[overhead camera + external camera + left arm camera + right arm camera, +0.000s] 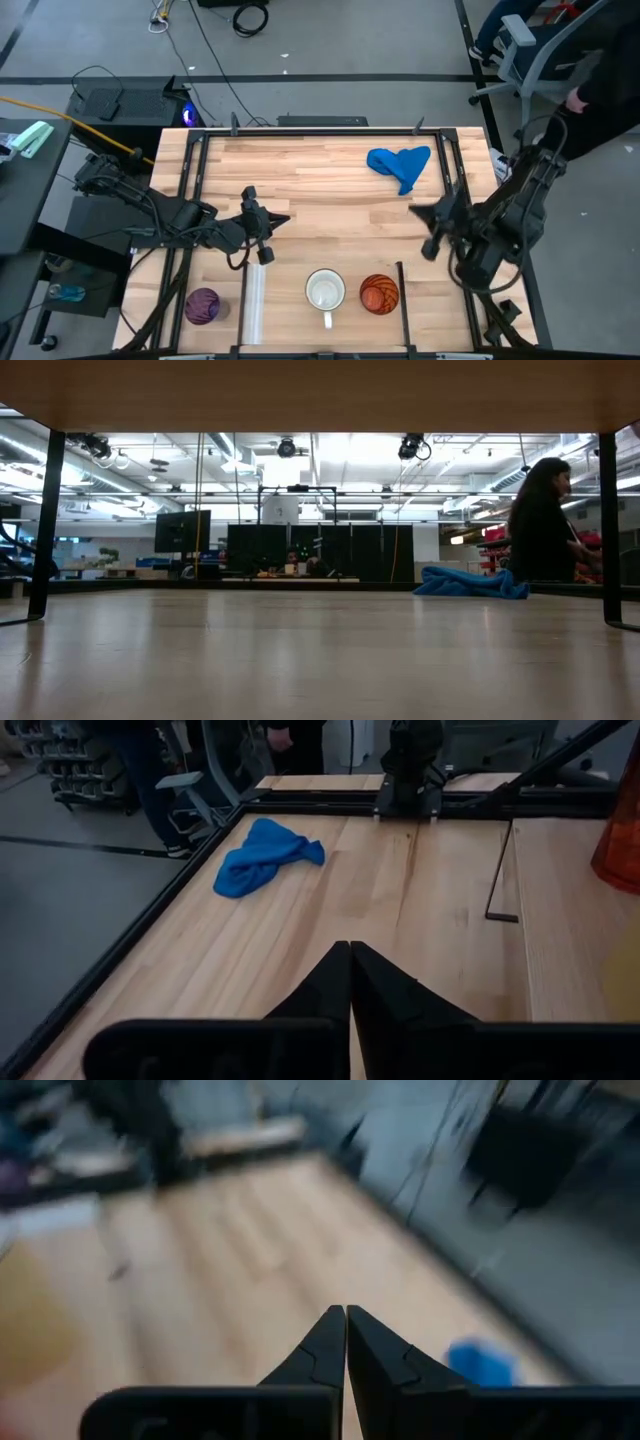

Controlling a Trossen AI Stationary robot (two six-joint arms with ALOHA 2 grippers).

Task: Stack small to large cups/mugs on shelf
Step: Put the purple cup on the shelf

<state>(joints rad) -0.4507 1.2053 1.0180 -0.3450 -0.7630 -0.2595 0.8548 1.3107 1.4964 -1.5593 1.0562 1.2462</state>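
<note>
Cups sit in a row along the table's near edge: the purple patterned cup [202, 305] outside the pale upright strip [253, 300], the white mug [325, 291] and the orange patterned cup [379, 293] inside the shelf [290, 290], between that strip and the thin dark post [402, 290].

All 3 lie nearer that edge than either gripper. The left gripper [281, 220] hovers over the boards above the strip, its fingers pressed together in the left wrist view [349, 965], pointing away from the cups toward the blue cloth [400, 165]. It looks nearer the purple cup and the mug. The right gripper [414, 211], also closed to a point [346, 1325], is nearer the orange cup.

The mug is smooth and glossy, its handle pointing at the near edge. The patterned cups are round and handleless. The table [320, 190] is pale jointed wood.
</note>
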